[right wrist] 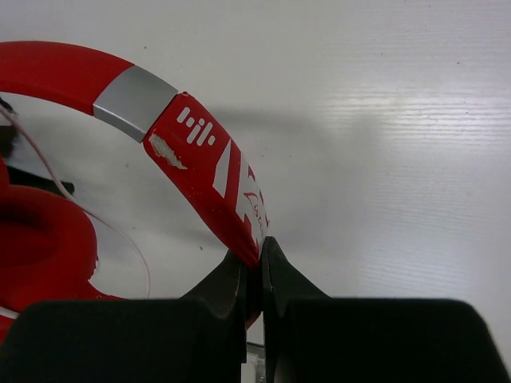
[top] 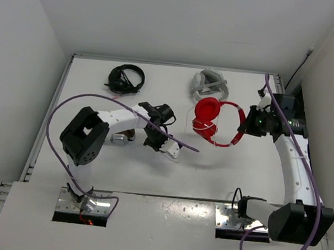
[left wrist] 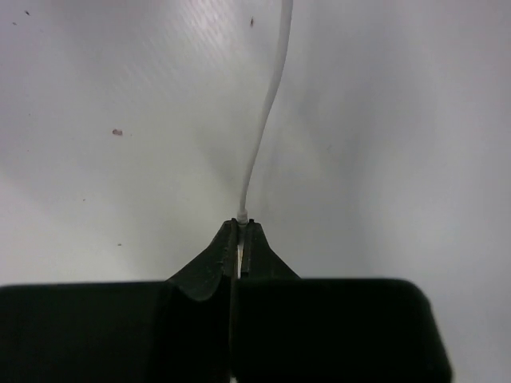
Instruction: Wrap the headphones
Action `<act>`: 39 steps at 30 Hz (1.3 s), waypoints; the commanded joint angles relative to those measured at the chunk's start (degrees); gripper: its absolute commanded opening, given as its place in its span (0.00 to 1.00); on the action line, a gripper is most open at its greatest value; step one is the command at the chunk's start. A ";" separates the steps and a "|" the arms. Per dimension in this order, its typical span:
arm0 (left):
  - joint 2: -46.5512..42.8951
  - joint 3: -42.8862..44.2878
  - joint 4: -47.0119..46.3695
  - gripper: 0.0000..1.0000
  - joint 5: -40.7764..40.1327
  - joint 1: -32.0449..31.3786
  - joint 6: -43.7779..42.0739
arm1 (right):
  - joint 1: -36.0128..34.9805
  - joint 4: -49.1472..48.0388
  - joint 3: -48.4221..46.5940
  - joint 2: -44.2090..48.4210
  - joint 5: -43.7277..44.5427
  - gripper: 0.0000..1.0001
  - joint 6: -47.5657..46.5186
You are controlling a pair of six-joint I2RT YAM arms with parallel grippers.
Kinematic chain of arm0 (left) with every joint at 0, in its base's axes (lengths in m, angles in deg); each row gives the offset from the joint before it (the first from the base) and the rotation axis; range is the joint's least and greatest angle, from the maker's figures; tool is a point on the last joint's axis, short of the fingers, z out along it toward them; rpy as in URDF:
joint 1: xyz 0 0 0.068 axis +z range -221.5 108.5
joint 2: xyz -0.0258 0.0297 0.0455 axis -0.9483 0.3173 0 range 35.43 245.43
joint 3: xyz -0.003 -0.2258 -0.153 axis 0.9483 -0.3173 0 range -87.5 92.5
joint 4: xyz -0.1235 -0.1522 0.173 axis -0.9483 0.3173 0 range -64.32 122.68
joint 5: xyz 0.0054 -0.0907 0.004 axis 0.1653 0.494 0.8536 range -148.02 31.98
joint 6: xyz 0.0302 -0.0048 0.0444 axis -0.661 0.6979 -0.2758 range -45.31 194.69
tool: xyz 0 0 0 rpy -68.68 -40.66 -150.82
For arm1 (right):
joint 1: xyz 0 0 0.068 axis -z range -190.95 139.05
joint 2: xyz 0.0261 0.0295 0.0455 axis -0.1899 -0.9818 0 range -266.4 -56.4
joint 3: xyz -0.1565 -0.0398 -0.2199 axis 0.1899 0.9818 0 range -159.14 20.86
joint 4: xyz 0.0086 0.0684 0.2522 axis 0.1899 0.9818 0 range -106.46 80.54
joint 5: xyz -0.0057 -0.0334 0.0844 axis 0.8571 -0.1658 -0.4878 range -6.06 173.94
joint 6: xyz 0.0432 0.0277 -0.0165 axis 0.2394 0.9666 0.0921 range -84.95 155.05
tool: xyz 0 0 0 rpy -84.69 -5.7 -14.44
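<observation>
The red headphones [top: 215, 121] hang in the air right of the table's middle, one round earcup [top: 207, 110] facing up. My right gripper [top: 246, 127] is shut on the red headband [right wrist: 200, 152], pinching its edge between the fingertips, and an earcup [right wrist: 40, 247] shows at the left of the right wrist view. The thin white cable [left wrist: 267, 104] runs away from my left gripper [left wrist: 240, 227], which is shut on its end. In the top view the left gripper [top: 172, 150] sits low over the table, left of the headphones.
Black headphones [top: 126, 78] lie at the back left and grey-silver headphones [top: 209, 83] at the back middle. A brown-and-silver object [top: 121, 137] lies under the left arm. White walls close the table on three sides.
</observation>
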 commanded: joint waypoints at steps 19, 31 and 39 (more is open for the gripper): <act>-30.33 -34.23 -29.42 0.00 -3.88 -14.96 37.15 | 7.26 -13.20 -4.14 -10.34 -25.56 0.00 22.65; -35.70 -28.46 -30.22 0.00 -10.32 -27.35 42.87 | -4.77 -13.39 -6.70 -10.34 6.50 0.00 17.90; -35.70 -19.13 -26.00 0.00 -8.30 -35.35 39.71 | -7.86 -16.46 -5.55 -11.57 14.18 0.00 17.81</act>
